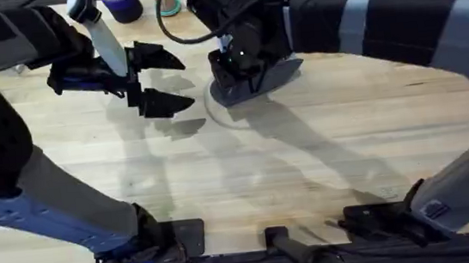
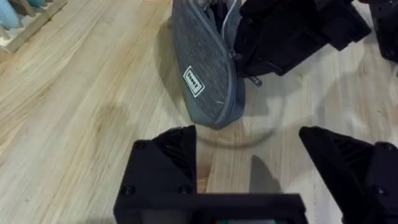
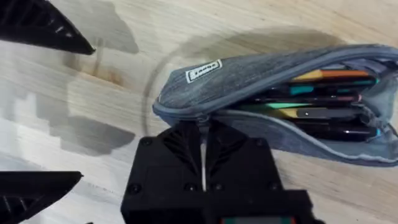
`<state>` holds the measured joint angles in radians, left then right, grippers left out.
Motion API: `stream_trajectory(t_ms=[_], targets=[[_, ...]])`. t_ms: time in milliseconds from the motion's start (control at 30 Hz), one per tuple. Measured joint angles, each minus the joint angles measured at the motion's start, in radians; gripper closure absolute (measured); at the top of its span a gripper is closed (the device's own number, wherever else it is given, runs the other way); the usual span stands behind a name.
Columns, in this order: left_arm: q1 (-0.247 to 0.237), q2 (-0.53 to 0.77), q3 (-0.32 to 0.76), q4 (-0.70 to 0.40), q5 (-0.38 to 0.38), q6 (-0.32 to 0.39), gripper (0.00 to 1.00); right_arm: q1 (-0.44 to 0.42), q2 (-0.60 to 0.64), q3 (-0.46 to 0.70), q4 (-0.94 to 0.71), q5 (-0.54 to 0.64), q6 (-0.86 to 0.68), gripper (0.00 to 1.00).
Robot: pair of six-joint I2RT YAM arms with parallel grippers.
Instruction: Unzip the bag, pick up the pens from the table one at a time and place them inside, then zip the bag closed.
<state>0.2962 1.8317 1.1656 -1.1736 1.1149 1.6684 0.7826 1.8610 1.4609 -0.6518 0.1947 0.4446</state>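
- Overhead: the bag [image 1: 251, 82] lies on the pale wooden counter [image 1: 306, 159], near its far edge and around the middle. The right end effector [image 1: 237, 66] is down on the bag's near-left end. The left end effector [image 1: 160, 80] hovers just left of the bag, fingers spread wide and holding nothing.
- Left wrist: the bag [image 2: 202, 68] shows a small white label (text unreadable), with the right end effector [image 2: 249, 62] touching its zipper side. The left end effector [image 2: 249, 168] is wide open, apart from the bag.
- Right wrist: the bag [image 3: 261, 93] gapes open along its zipper, with several pens [image 3: 323, 102] lying lengthwise inside. The right end effector [image 3: 204, 134] has its fingers pressed together at the zipper's end, apparently pinching the pull there.
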Motion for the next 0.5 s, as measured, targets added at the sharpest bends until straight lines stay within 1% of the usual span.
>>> stream_trajectory(t_ms=[333, 500], targets=[[0.000, 0.000, 0.000, 0.000, 0.000, 0.000, 0.006, 0.000, 0.000, 0.005, -0.036, 0.000, 0.000, 0.971], [0.000, 0.000, 0.000, 0.000, 0.000, 0.000, 0.006, 0.000, 0.000, 0.033, -0.075, -0.001, 0.000, 0.970]])
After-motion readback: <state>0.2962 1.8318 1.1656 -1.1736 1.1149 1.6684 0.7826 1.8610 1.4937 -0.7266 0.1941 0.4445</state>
